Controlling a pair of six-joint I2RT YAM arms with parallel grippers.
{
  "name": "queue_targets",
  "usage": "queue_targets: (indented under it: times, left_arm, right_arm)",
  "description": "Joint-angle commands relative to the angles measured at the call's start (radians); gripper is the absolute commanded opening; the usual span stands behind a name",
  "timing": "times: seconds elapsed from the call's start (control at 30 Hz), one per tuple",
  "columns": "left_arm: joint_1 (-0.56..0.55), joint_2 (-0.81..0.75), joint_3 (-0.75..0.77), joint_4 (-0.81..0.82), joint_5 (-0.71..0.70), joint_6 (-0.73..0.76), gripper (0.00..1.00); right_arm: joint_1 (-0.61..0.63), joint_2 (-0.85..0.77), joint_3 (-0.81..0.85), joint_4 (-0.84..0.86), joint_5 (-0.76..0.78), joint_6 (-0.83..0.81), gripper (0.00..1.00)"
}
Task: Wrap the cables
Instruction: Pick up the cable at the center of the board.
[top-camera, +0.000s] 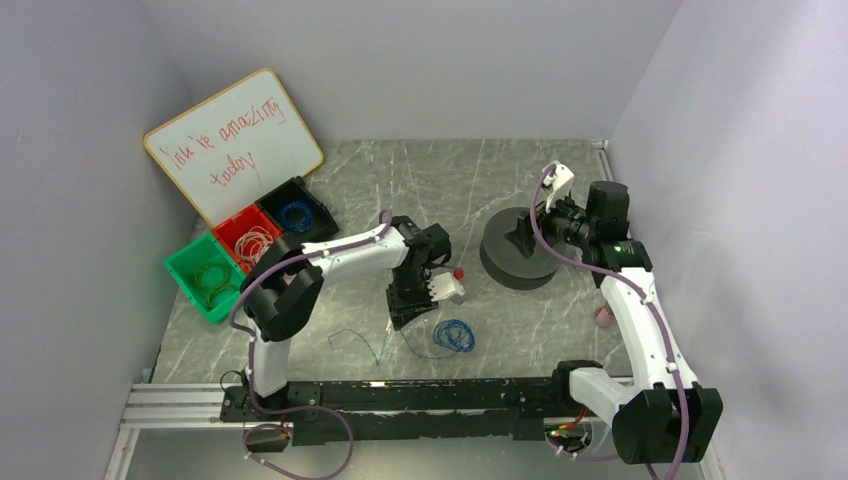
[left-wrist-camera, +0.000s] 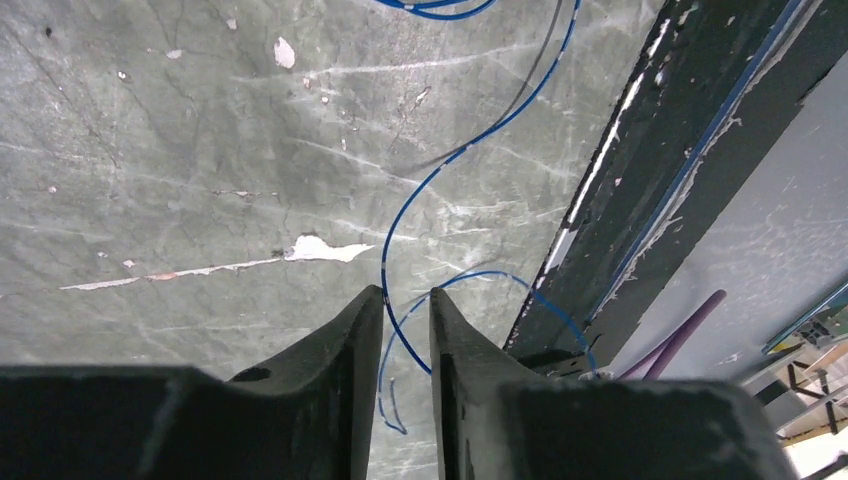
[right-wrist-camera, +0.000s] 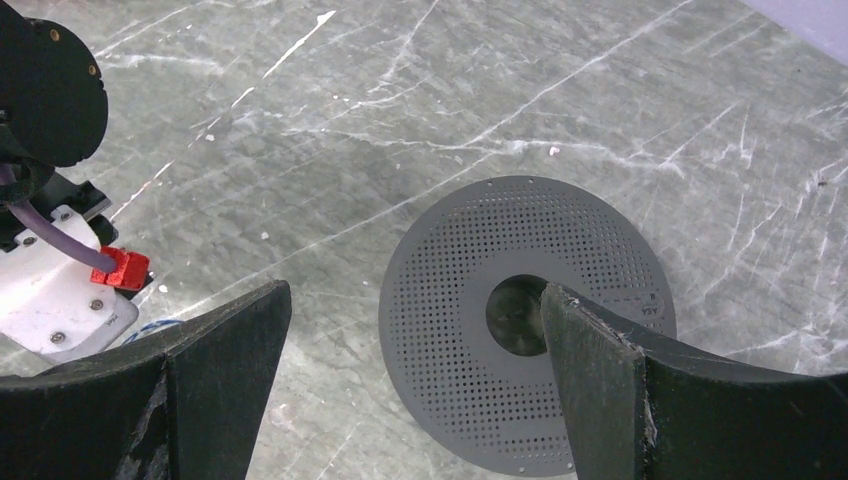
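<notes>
The cable is a thin blue wire: a small coil lies on the marble table, with a strand straggling left to about. My left gripper points down just left of the coil. In the left wrist view its jaws stand a narrow gap apart, low over the table. The blue strand runs between the fingertips without being clamped. My right gripper hangs wide open and empty over a dark perforated disc, well away from the cable.
Green, red and black bins with wire coils stand at the left, below a whiteboard. The dark disc is at centre right. The black base rail runs close in front of the strand.
</notes>
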Motion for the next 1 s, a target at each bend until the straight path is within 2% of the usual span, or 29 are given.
queue_targets:
  times: [0.0,0.1,0.13,0.4,0.57,0.7,0.83,0.97]
  left_arm:
    - [-0.002,-0.009,0.039,-0.042,-0.023,-0.011,0.23]
    - [-0.001,-0.026,0.049,-0.048,-0.034,-0.012,0.05]
    - [0.001,-0.032,0.057,-0.051,-0.037,-0.013,0.03]
    - [0.020,-0.102,0.146,-0.068,-0.103,-0.007,0.03]
    - [0.091,-0.181,0.320,-0.096,-0.130,0.019,0.03]
    - [0.137,-0.313,0.410,-0.016,-0.027,0.051,0.03]
    - [0.139,-0.440,0.408,0.121,0.069,0.052,0.02]
    - [0.139,-0.456,0.471,0.128,0.160,0.057,0.03]
  right_arm:
    - [-0.004,-0.003,-0.004,0.037,-0.033,0.001,0.99]
    - [-0.004,-0.001,-0.003,0.036,-0.036,0.003,0.99]
    - [-0.004,-0.001,-0.003,0.037,-0.036,0.003,0.99]
    - [-0.003,-0.006,-0.005,0.034,-0.063,-0.001,0.99]
    - [0.006,-0.021,-0.016,0.034,-0.108,-0.018,0.99]
    - [0.038,-0.021,-0.026,0.026,-0.160,-0.040,0.99]
    - [0.079,-0.003,-0.029,0.014,-0.201,-0.066,0.99]
    - [0.130,0.021,-0.026,0.000,-0.238,-0.087,0.99]
